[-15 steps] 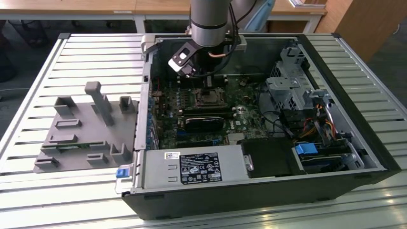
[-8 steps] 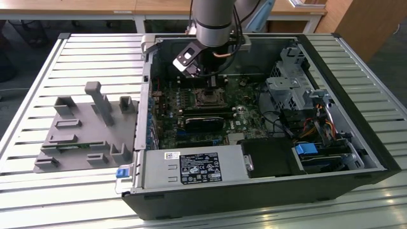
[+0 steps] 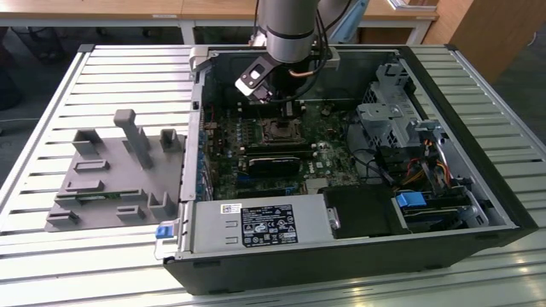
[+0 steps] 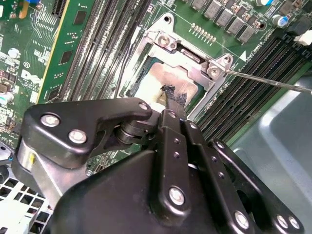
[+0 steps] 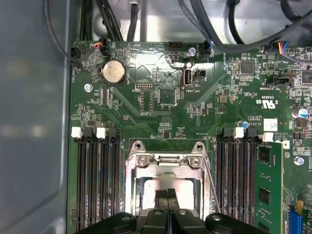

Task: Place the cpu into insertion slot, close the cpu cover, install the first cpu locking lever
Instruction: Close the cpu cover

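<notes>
Pressure is what matters in this step. The claw (image 5: pixel 168 195) is clenched, its two fingertips pressed together with nothing between them, and the tip rests on the bare metal top of the chip (image 5: pixel 151 187) through the window of the cover (image 5: pixel 168 165). The chip sits in the socket (image 3: pixel 280 131) of the board. That board lies in the open computer case (image 3: pixel 477 192) on the table (image 3: pixel 102 64), with the socket nearer the table's far edge than its near one.

The cover looks to be lying flat over the chip, though the claw hides its near side, so I would not swear it is fully down. The thin lever (image 4: pixel 268 84) stands free and runs out past the socket's corner, not hooked.

To do this well, I judge the push should go straight down and be light. The tip should stay central on the chip so the cover seats evenly and does not rock on its hinge.

- **Main parts:** one chip, one socket, one cover, one loose lever in plain sight and one claw.
- **On the board:** one round battery (image 5: pixel 113 72) and two banks of long black slots flanking the socket. One bank (image 5: pixel 97 180) has four slots.
- **On the table:** one grey holder (image 3: pixel 107 173), toward the edge at the exterior view's left.
</notes>
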`<state>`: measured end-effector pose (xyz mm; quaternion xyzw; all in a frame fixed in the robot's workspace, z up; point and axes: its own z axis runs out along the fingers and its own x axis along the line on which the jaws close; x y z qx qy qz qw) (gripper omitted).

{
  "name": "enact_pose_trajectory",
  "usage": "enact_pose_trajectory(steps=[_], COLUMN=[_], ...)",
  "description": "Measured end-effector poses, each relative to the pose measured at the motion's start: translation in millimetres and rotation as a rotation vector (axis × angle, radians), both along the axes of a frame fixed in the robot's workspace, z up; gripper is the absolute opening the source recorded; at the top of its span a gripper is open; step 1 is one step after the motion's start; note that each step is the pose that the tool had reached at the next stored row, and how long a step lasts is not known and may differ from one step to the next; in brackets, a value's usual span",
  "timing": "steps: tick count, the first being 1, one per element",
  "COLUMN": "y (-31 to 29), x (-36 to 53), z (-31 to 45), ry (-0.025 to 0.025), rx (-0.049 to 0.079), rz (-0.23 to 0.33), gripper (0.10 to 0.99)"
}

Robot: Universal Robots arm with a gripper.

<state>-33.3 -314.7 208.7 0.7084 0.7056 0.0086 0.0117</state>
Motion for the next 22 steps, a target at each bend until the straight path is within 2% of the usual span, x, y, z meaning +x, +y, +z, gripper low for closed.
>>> enact_pose_trajectory(steps=[15, 22], y=[0.0, 0.0], x=[0.4, 0.4], z=[5.6, 17.6], ry=[0.0001, 0.0001], rx=[0.0, 0.0], rz=[0.0, 0.0], gripper=[0.106, 0.106])
